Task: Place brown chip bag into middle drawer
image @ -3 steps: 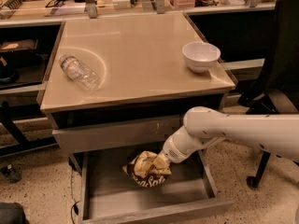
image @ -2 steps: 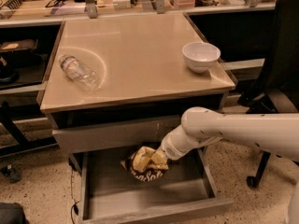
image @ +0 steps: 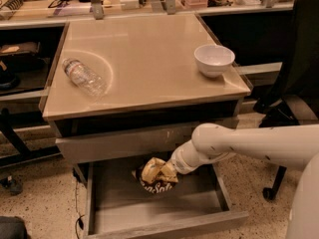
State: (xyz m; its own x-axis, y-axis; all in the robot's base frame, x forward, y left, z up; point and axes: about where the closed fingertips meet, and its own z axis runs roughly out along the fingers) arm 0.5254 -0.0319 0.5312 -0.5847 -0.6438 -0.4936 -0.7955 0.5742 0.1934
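Observation:
The brown chip bag (image: 149,182), dark brown with a pale yellow crumpled end, sits low inside the open middle drawer (image: 164,227), at the back centre over its grey floor. My gripper (image: 168,171) reaches into the drawer from the right on the white arm and is shut on the bag's yellow end. I cannot tell whether the bag touches the floor.
Above the open drawer is a closed drawer front (image: 119,144) with pale scratch marks. On the beige tabletop (image: 149,44) a clear plastic bottle (image: 83,76) lies at the left and a white bowl (image: 214,59) stands at the right. A dark chair (image: 294,83) stands at the right.
My gripper has moved the bag a little left and deeper into the drawer, still holding it.

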